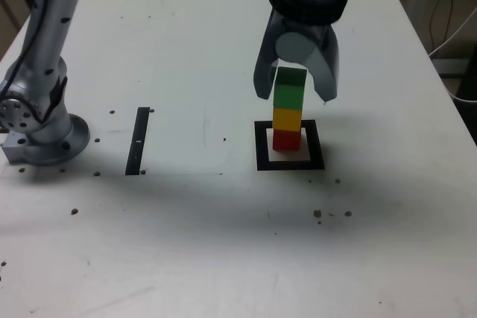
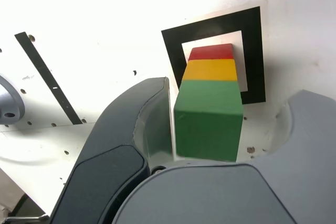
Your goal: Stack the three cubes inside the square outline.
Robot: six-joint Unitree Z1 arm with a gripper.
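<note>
The white counter (image 1: 223,243) is speckled with small dark holes, and past its far right corner some cables hang in the background. In the exterior view the three cubes stand as one upright stack inside the square outline (image 1: 262,147): the red cube (image 1: 285,139) at the bottom on the white centre, the yellow cube (image 1: 287,119) on it, the green cube (image 1: 289,90) on top. This view also shows the arm's grey base (image 1: 41,135) at its left, well apart from the stack, and a thin black strip (image 1: 139,141) lying between the base and the outline.

The wrist view looks down on the stack, so most of the red cube is hidden there by the two above it. It shows clearly what the exterior view shows less well: the hand (image 1: 293,94) is released, its jaws spread on both sides of the green cube with a gap at each side. The near corner of the outline is covered by the cubes and the jaw. The upper arm is cut off in both views.
</note>
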